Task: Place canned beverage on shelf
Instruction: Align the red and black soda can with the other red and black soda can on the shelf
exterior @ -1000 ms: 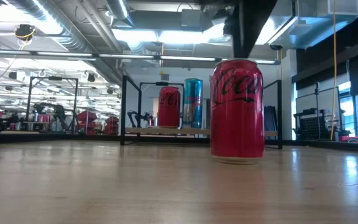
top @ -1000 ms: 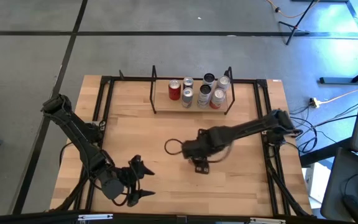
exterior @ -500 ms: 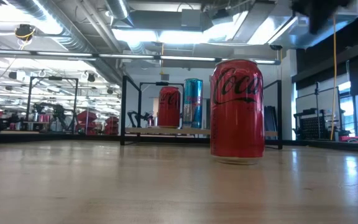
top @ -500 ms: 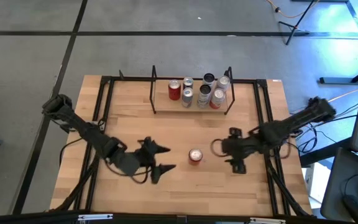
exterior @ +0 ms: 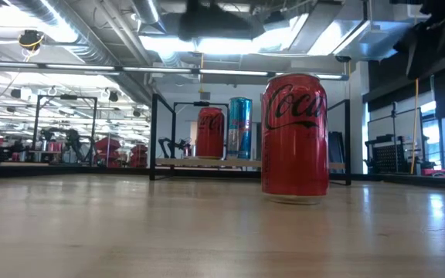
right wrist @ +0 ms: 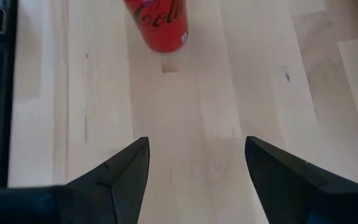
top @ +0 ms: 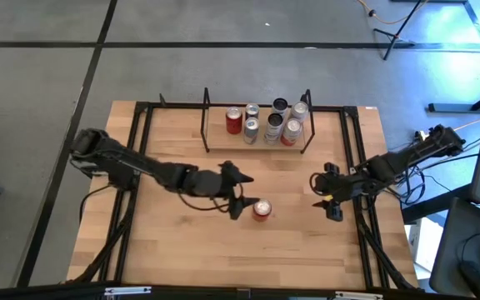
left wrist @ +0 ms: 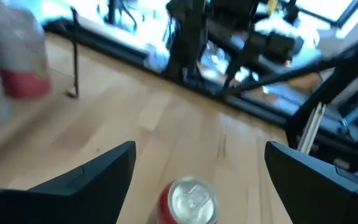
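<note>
Wooden worktop (top: pixel 182 242) carried a red Coca-Cola can (top: pixel 262 209), upright. Left tool (top: pixel 242 193) reached beside it, fingers spread, empty; right tool (top: pixel 326 198) waited apart, open, empty.

A single can (top: pixel 262 209) is stood upright on the table (top: pixel 173 242), in front of the shelf (top: pixel 258 139), well apart from it. Several cans (top: pixel 265 125) are grouped on the shelf.
</note>
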### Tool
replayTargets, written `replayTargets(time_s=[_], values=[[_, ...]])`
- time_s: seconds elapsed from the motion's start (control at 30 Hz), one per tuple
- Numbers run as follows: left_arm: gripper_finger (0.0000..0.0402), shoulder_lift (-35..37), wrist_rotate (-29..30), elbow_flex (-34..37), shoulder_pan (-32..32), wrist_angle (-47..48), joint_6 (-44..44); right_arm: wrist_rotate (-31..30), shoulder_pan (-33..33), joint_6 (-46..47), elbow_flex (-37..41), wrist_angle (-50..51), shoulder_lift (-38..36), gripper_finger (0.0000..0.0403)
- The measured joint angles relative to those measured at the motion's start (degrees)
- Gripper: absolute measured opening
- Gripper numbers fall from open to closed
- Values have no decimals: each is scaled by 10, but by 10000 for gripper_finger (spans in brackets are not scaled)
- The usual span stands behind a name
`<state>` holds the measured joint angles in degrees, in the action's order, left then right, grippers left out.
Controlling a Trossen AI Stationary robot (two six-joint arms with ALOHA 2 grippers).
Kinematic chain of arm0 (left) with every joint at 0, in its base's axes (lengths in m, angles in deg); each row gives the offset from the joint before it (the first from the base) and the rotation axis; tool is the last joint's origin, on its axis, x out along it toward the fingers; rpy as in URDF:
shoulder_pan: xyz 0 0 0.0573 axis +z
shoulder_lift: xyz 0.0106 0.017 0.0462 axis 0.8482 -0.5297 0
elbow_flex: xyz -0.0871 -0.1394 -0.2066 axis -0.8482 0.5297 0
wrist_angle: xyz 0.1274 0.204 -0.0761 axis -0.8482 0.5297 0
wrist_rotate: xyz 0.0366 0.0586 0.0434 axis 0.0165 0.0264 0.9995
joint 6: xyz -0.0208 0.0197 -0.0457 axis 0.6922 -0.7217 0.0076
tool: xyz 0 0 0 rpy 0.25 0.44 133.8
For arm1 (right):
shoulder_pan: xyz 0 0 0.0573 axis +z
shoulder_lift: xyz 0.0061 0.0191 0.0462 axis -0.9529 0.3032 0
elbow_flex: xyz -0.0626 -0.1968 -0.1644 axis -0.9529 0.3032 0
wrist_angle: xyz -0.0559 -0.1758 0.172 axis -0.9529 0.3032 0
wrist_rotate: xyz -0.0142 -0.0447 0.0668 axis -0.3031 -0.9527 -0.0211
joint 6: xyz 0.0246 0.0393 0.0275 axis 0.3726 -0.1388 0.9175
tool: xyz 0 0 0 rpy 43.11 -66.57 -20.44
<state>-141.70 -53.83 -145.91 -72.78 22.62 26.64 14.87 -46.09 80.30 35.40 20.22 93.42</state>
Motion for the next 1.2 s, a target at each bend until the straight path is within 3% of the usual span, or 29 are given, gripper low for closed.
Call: replayTargets(time_s=[0.17,0.37,0.87,1.2], values=[[350,-55,-74,0,30,-2,-11,0,0,0,15,1,0,250],[350,-127,-129,0,36,-77,-17,-17,0,9,28,2,1,250],[348,-209,-94,0,10,-109,-30,-46,0,-76,42,18,2,250],[274,-211,-55,0,10,-108,18,-44,0,-74,42,19,2,250]])
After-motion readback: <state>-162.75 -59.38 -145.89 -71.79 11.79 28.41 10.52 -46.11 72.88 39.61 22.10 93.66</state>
